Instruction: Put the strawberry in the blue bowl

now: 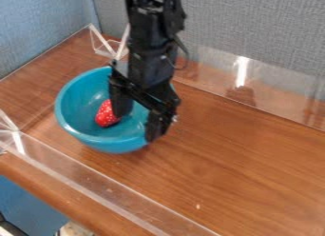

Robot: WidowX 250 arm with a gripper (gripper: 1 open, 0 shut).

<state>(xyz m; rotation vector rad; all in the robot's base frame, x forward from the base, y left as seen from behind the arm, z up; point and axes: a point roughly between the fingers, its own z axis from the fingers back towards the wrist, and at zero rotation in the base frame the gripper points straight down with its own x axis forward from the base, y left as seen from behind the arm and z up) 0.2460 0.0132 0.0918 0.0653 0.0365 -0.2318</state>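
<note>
The blue bowl (79,99) sits on the wooden table, left of centre. The strawberry (105,113) lies inside it on the bowl's floor, red and partly hidden behind a gripper finger. My gripper (139,110) points straight down over the bowl's right half. It is open, its black fingers (162,120) spread wide with nothing between them. The strawberry rests just left of the nearer finger, free of the grip.
Low clear acrylic walls (260,83) run along the table's back, left and front edges. A small clear stand (114,45) leans at the back left corner. Bare wood (241,149) stretches to the right of the bowl.
</note>
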